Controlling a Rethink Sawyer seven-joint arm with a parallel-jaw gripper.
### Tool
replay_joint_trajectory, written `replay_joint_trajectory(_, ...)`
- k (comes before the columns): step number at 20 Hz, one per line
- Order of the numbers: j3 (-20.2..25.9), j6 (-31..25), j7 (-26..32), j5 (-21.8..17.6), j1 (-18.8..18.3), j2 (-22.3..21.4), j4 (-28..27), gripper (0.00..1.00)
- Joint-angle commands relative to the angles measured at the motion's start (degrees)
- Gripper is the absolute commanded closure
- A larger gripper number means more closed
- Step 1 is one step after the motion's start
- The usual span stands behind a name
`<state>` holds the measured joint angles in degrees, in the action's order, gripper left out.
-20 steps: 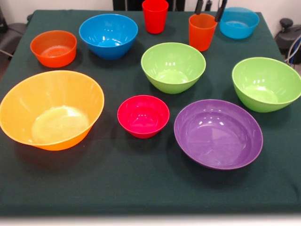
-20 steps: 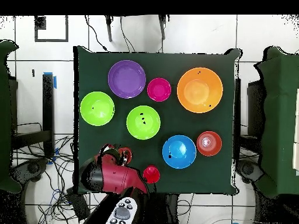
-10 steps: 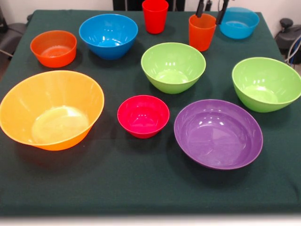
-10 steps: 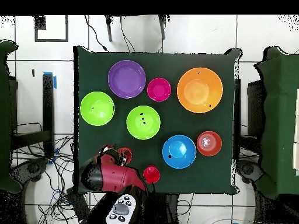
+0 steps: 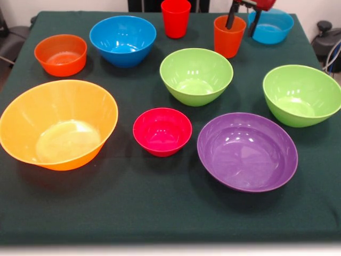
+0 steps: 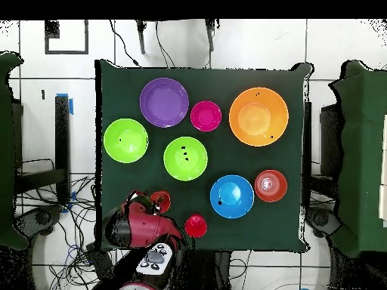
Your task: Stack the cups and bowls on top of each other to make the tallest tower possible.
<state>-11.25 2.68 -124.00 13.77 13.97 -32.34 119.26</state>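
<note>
My gripper (image 5: 243,21): fingers spread apart, hanging at the table's (image 5: 160,213) far edge, gripping nothing. One finger sits over the rim of the orange cup (image 5: 228,36), the other just outside it, toward the smaller blue bowl (image 5: 270,25).
Red cup (image 5: 175,17): upright, near my gripper, beyond the orange cup.
Big orange bowl (image 5: 56,124): well apart from my gripper, at the opposite corner, nothing inside it.
Small crimson bowl (image 5: 162,131): mid-table, well apart, standing alone beside the purple bowl (image 5: 247,151).
</note>
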Motion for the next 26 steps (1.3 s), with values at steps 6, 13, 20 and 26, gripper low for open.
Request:
replay_joint_trajectory(6,9.6,5.5,-12.5,-0.6,-0.8,3.9,5.1,0.0)
replay_joint_trajectory(13,10.4,6.0,-12.7,-0.2,-1.2,3.3,6.5,0.0)
replay_joint_trajectory(20,9.8,8.4,-12.6,0.4,-0.6,6.5,4.9,0.0)
replay_joint_trajectory(26,9.5,7.6,-11.5,0.7,-1.0,6.9,4.1,0.0)
